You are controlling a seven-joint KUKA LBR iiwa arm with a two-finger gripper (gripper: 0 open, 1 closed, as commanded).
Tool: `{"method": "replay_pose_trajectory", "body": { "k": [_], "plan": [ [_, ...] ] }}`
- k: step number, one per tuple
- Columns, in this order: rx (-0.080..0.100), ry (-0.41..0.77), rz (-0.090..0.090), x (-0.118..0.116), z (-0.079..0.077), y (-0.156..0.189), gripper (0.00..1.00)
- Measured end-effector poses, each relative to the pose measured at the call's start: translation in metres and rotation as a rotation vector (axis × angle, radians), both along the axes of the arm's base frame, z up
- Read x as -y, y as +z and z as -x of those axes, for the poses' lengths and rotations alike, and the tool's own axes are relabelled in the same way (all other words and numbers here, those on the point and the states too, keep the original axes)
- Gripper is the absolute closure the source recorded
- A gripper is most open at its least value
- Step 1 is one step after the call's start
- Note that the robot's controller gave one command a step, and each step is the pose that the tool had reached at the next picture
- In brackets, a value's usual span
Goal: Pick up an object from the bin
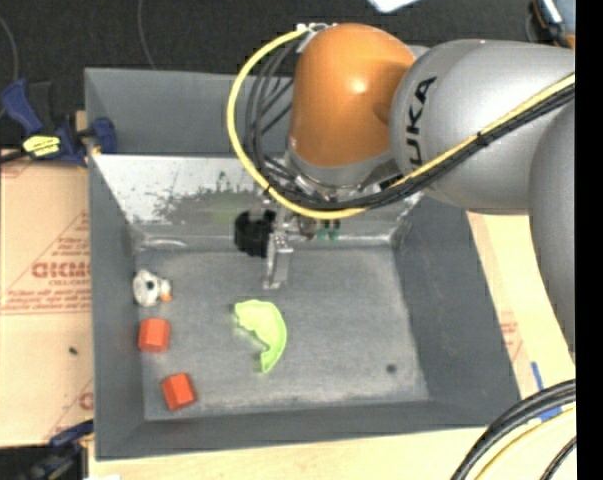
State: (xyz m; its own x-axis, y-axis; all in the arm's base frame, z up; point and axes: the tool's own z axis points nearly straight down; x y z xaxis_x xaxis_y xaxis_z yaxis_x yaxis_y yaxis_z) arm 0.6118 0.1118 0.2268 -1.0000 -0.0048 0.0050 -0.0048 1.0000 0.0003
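End effector (274, 266) hangs over bin (361, 308), near back wall; spread or pressed together, cannot tell. Lime-green curved piece (263, 333) lies near it, mid-floor: likely light, thin, stiff plastic; pinch across narrow edge.

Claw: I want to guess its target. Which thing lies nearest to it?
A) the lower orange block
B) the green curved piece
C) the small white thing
B: the green curved piece lies just below the claw in the picture; the orange blocks and the small white thing sit farther left.
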Motion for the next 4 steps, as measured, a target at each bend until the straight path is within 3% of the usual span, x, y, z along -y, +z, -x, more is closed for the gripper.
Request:
{"method": "replay_pose_trajectory", "body": {
  "k": [1, 2, 3, 4],
  "plan": [
    [0.009, -0.003, -0.001, 0.001, -0.002, 0.005, 0.0],
    [-0.002, 0.055, 0.002, 0.053, -0.004, -0.08, 0.0],
    [0.014, -0.045, -0.002, 0.026, -0.017, -0.087, 0.0],
    [0.007, 0.113, 0.001, 0.041, 0.003, -0.143, 0.0]
  ]
}}
